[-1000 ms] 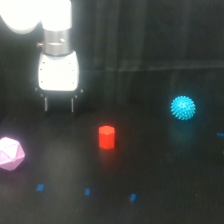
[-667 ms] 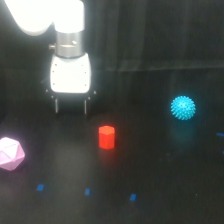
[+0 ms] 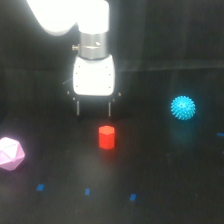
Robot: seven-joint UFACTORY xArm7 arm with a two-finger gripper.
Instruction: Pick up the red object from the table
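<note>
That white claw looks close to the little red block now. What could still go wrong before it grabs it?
1. The white gripper, fingers apart, hangs above and to the exterior view's left of the small red-orange prism-shaped block. Descending from there, a finger might land on the block or knock it aside.
2. The block is small, so the fingers may close off-centre and let it slip.
3. The pink faceted polyhedron and cyan spiky ball sit well away, so bumping them seems unlikely.

1 exterior camera, looking slightly down across the desk point(image 3: 165, 200)

It stands off the arm, facing the white arm point(image 3: 75, 20) from the near side of the black desk. It sits fairly close: the arm's upper part is cut off at the top edge, and the picture is somewhat blurred.
</note>
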